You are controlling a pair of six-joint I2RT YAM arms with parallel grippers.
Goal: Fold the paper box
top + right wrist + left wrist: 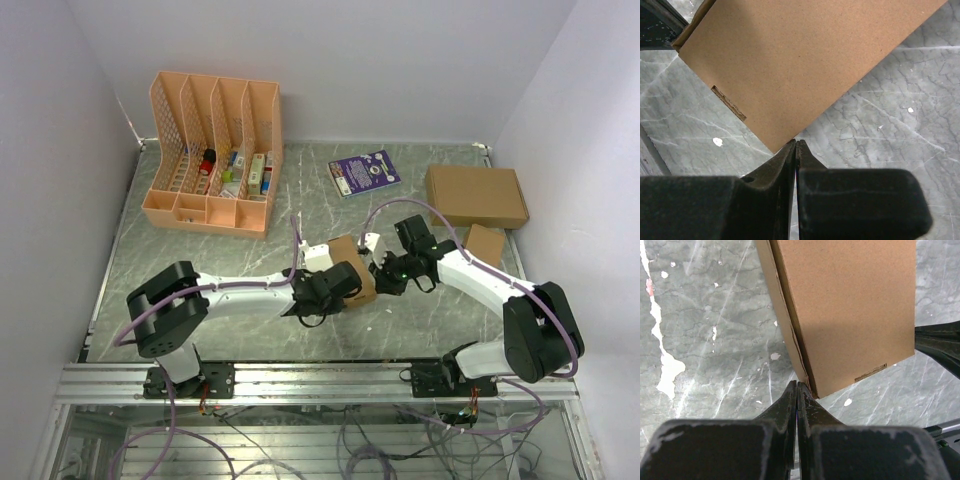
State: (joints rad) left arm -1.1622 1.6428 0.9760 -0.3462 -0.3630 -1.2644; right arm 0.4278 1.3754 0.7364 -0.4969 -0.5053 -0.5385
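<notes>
Standing fully closed, the left gripper (797, 386) showed no gap between its fingers. The near corner of the box (850, 315) touched its tips, but whether any cardboard was pinched there could not be told. From that corner the box ran away from the gripper, with a narrow side wall along its left edge and a small slot cut near its short edge. The right gripper (795, 145) was closed just as tightly, and the opposite corner of that short edge met its tips. Here too a grip could not be confirmed.

From above, the box lay slantwise between the two grippers, which faced each other across it. Bare table (200, 250) stretched wide to the outer side of the left gripper and ahead of it. A rack (215, 150) stood well apart at the far left and a booklet (364, 172) lay beyond the box, leaving open room between. On the right gripper's outer side there was less space: a carton (486, 243) sat near that arm, with the big box (476, 195) just past it against the table's right edge.
</notes>
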